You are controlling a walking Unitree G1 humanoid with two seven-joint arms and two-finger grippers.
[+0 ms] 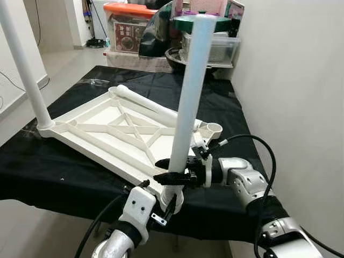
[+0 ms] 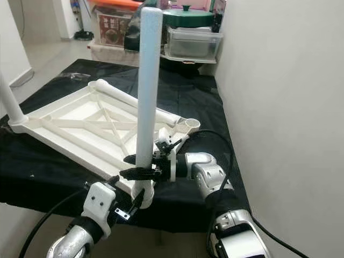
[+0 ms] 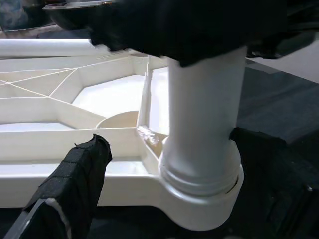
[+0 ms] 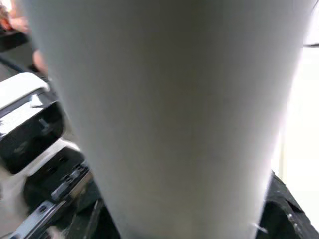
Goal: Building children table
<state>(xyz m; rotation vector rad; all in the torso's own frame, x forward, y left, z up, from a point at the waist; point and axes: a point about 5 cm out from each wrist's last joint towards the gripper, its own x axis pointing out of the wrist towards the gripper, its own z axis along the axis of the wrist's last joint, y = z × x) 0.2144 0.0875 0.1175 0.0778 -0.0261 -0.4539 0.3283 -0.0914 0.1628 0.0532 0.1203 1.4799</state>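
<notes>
A white children's table top (image 1: 91, 119) lies upside down on a black-covered table (image 1: 59, 172). One white leg (image 1: 21, 64) stands in its left corner. A second leg (image 1: 191, 91) stands upright in the near corner socket (image 3: 199, 199). My right gripper (image 1: 173, 171) is shut on this leg just above the socket, and the leg (image 4: 174, 114) looms close in the right wrist view. My left gripper (image 1: 169, 207) sits low at that socket, open, with one finger (image 3: 75, 184) a little apart from it. A loose leg (image 1: 145, 105) lies across the top, near an empty corner socket (image 1: 213, 129).
A pale wall (image 1: 301, 80) runs close along the right side. Behind the table stand an orange-lidded bin (image 1: 126, 27), a clear box (image 1: 215, 48) and a green lid (image 1: 199, 21). The near corner of the top reaches the table's front edge.
</notes>
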